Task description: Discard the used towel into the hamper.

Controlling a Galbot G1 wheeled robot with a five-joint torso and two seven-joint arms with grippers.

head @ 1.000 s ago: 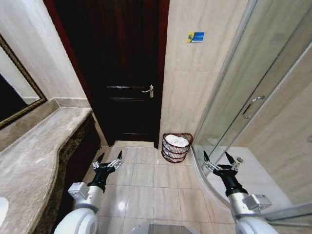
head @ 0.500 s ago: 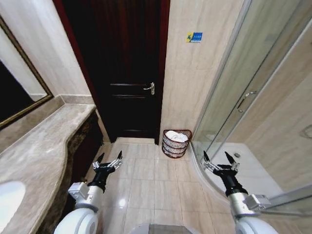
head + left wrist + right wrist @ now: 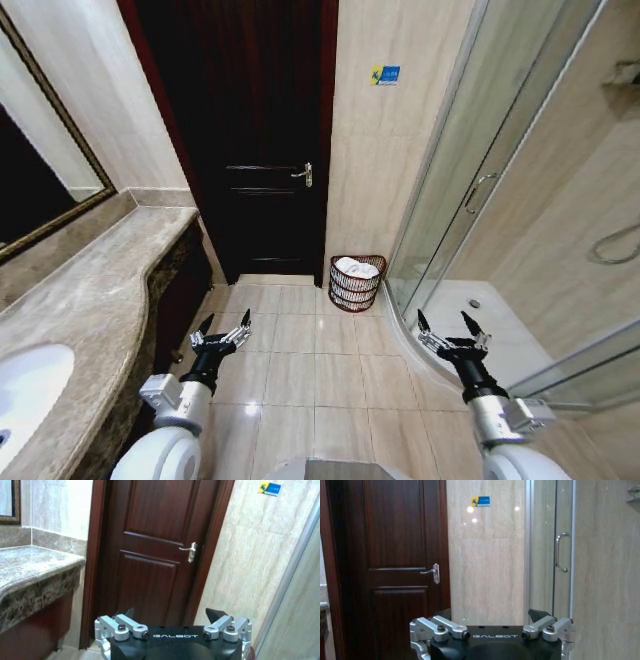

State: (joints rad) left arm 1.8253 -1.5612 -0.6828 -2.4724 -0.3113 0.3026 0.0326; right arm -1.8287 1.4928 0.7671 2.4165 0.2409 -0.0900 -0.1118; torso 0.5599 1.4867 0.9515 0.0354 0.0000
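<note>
1. Door [image 3: 265,150] of dark red-brown wood stands straight ahead at the far end of the room; it has raised panels and a metal lever handle [image 3: 302,175], and looks smooth and polished.
2. Shower enclosure [image 3: 470,190] fills the robot's right side: clear glass in a metal frame, with a curved low sill on the floor.
3. Desk [image 3: 90,290] on the left is veined brown marble with a rounded edge, and a white basin [image 3: 25,385] is set in it.
4. Floor [image 3: 320,350] is made of glossy beige tiles, and it lies bare between the robot and the far wall.
5. Hamper [image 3: 356,283] stands on the floor against the beige wall, between the door frame and the shower glass. It is a rounded, tapering basket of dark wire bands, upright with the mouth up, and a white towel [image 3: 357,267] lies already inside it.
6. Left gripper [image 3: 224,332] hovers high over the tiles with its fingers spread and nothing between them.
7. Right gripper [image 3: 452,336] hovers at about the same height, fingers also spread and empty.
8. From both grippers the hamper lies ahead and well apart, a little right of the middle line; I judge the right gripper slightly nearer to it.
</note>
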